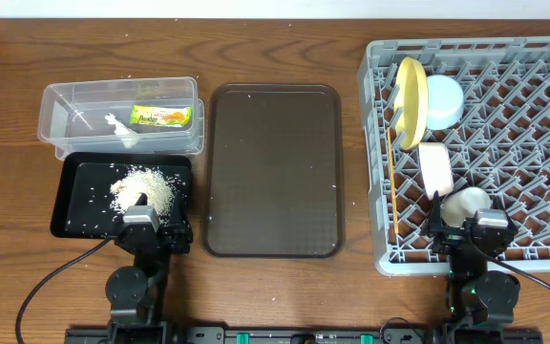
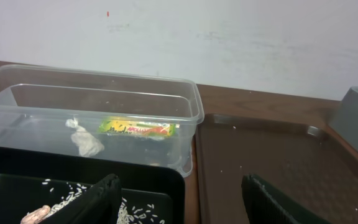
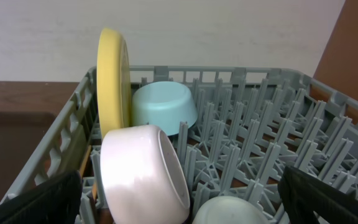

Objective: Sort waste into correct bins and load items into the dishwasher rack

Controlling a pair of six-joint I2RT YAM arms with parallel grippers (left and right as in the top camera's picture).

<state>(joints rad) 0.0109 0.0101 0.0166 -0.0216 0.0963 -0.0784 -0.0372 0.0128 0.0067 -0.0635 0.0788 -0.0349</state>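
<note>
The grey dishwasher rack (image 1: 504,124) at the right holds the yellow plate (image 1: 410,100) on edge, the light blue bowl (image 1: 444,101), the white bowl (image 1: 435,168), the small white cup (image 1: 467,203) and the chopsticks (image 1: 390,182) along its left side. The snack wrapper (image 1: 161,117) lies in the clear tub (image 1: 65,107). Rice crumbs (image 1: 146,189) lie in the black tray (image 1: 74,205). My left gripper (image 2: 179,199) is open and empty above the black tray's near right corner. My right gripper (image 3: 179,202) is open and empty at the rack's near edge, on the near side of the cup (image 3: 229,211) and white bowl (image 3: 143,174).
The brown serving tray (image 1: 273,170) lies between the bins and the rack, with a few stray crumbs on it. A crumpled white scrap (image 1: 120,127) also lies in the clear tub. Both arm bases stand at the table's near edge.
</note>
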